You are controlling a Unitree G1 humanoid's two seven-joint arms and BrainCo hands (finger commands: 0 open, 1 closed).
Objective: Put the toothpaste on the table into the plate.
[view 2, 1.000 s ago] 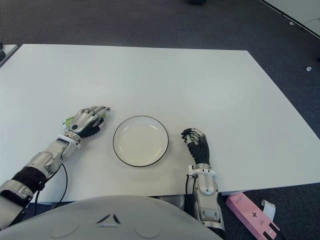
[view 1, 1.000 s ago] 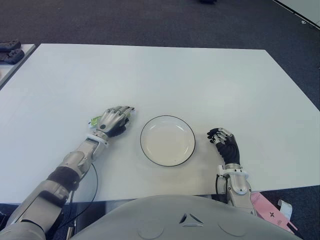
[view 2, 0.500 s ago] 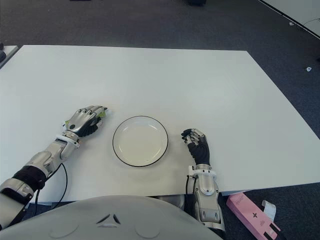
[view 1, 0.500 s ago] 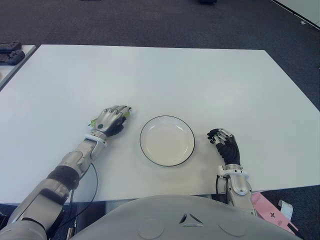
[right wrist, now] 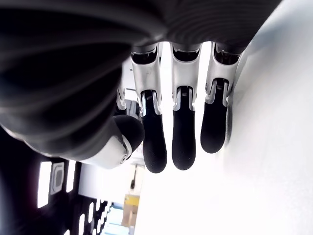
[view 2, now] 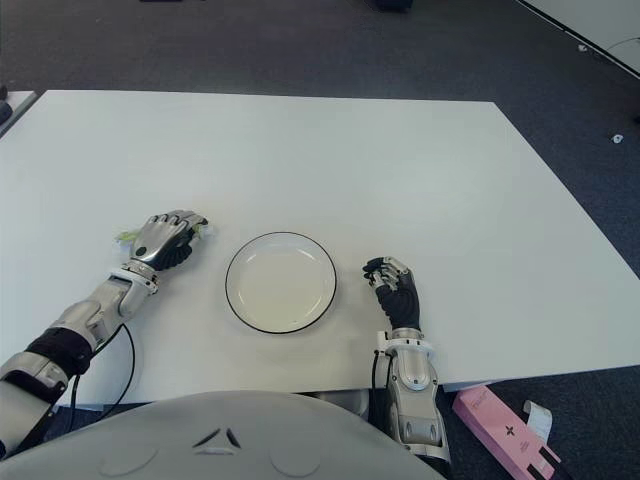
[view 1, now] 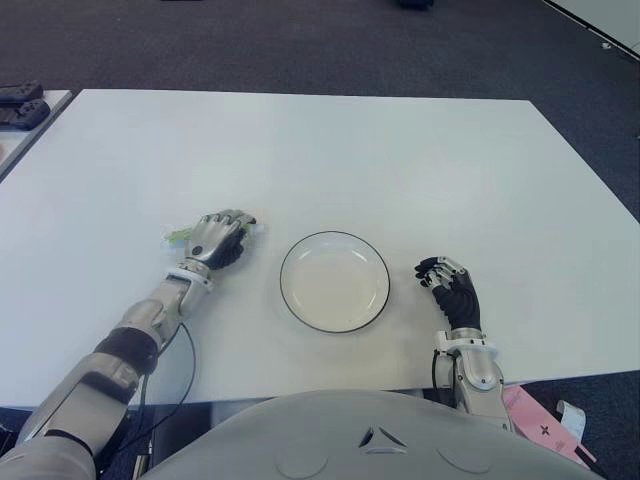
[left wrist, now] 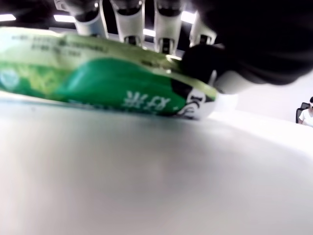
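Left hand (view 1: 217,238) fingers (left wrist: 128,22) curl over the green-and-white toothpaste tube (left wrist: 98,83) lying on the white table (view 1: 400,160); right hand (view 1: 452,292) fingers loosely curled, holding nothing, right of the round white black-rimmed plate (view 1: 335,281)

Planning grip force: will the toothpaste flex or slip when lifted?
The toothpaste looks like a soft, glossy tube lying flat, so it probably flexes and may slip. The left hand curls over it. It seems light, unlikely to roll.

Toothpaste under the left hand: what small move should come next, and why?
Probably finish closing the left hand on the toothpaste and lift it slightly. The wrist view shows the fingers draped over the tube and the thumb at its end, but the tube lies on the table, left of the plate. The right hand shows right of the plate.
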